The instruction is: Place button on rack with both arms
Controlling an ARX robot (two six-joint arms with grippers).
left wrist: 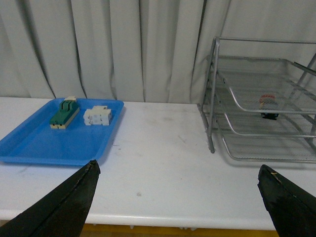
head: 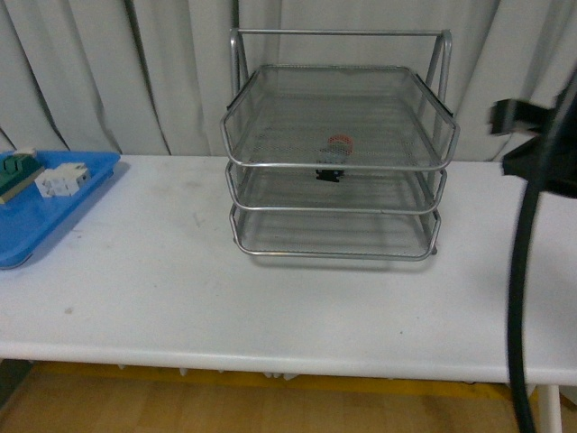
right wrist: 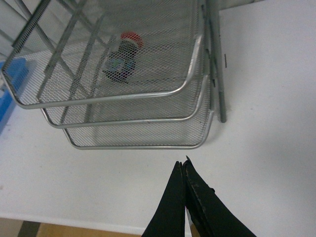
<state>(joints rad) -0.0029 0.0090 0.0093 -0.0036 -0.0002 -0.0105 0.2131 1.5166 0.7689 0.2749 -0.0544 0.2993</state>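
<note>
A: Where's the button (head: pixel 336 155)?

B: Centre of the front view, inside the rack (head: pixel 335 149). It seems to lie on the middle of the 3 tiers, seen through the top mesh, though I can't be sure of the tier. The right wrist view has it in the upper left of the frame, red cap up and away.

A: And the end effectors?

B: Left end effector (left wrist: pixel 180 197) spread wide, its 2 fingers at the lower corners of its own view, holding nothing. Right end effector (right wrist: pixel 183 197) pinched together at the bottom of its frame, empty too, over bare desk (head: pixel 162 271) in front of the rack.

A: So which step?

B: Judging by that, placing looks done; this is the pull-back. Next calls only for both arms to clear away without bumping the rack. The tray (head: pixel 36 212) at the left edge needs nothing.
</note>
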